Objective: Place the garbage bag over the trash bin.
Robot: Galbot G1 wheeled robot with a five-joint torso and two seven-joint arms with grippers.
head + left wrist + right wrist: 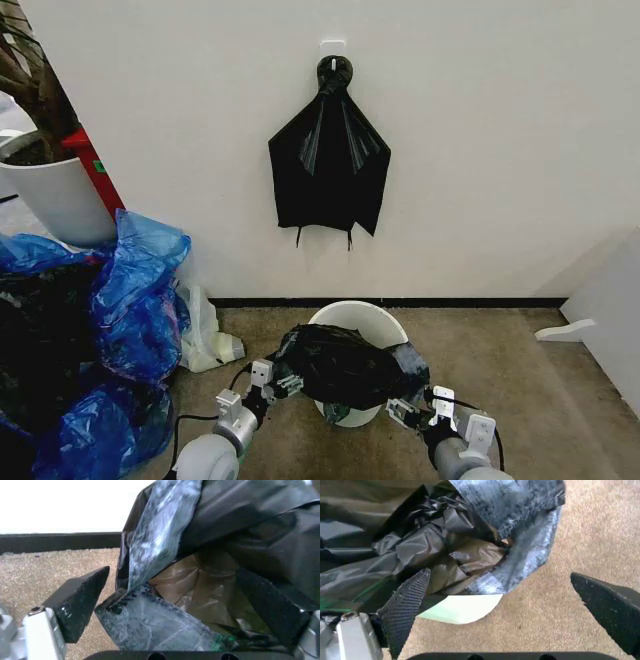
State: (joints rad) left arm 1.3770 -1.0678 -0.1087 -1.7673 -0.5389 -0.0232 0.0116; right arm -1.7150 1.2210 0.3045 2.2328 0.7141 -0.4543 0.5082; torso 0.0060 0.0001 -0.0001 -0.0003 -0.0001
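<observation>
The trash bin, a small cream-white bucket, stands on the carpet by the wall. The garbage bag, glossy and crumpled, lies across the bin's near half; the far part of the rim shows bare. My left gripper is at the bag's left edge. In the left wrist view its fingers stand wide apart, open, with a fold of the bag between them. My right gripper is at the bag's right edge, open, with the bag's corner hanging between its fingers above the bin's wall.
Blue plastic bags pile up at the left, with a white plant pot behind them. A fan-shaped black bundle hangs on the wall above the bin. A pale crumpled bag lies left of the bin. A white panel stands at the right.
</observation>
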